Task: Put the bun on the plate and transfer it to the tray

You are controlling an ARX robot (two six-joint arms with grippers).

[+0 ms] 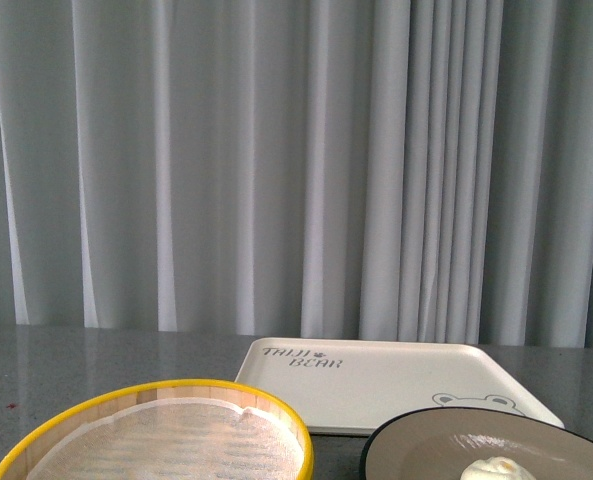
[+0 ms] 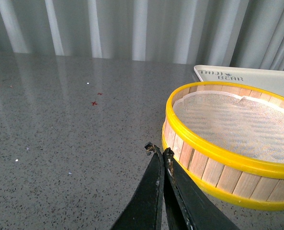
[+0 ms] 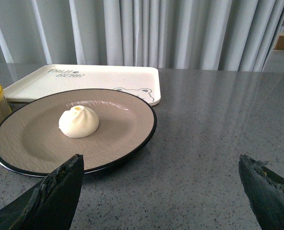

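Observation:
The cream-white bun (image 3: 78,121) sits upright on the beige-brown plate (image 3: 122,129), a little off its middle. In the front view only the bun's top (image 1: 497,468) shows, on the black-rimmed plate (image 1: 426,440) at the lower right. The cream tray (image 1: 396,385) with "BEAR" lettering lies flat just behind the plate and shows also in the right wrist view (image 3: 108,76). My right gripper (image 3: 161,165) is open and empty, low over the table beside the plate's near rim. My left gripper (image 2: 159,150) is shut and empty, next to the steamer basket's wall.
A yellow-rimmed bamboo steamer basket (image 1: 156,390) with a white liner stands at the front left, beside the plate; it fills the right of the left wrist view (image 2: 213,153). Grey speckled tabletop (image 2: 60,134) stretches left of it. Grey curtains (image 1: 296,160) hang behind the table.

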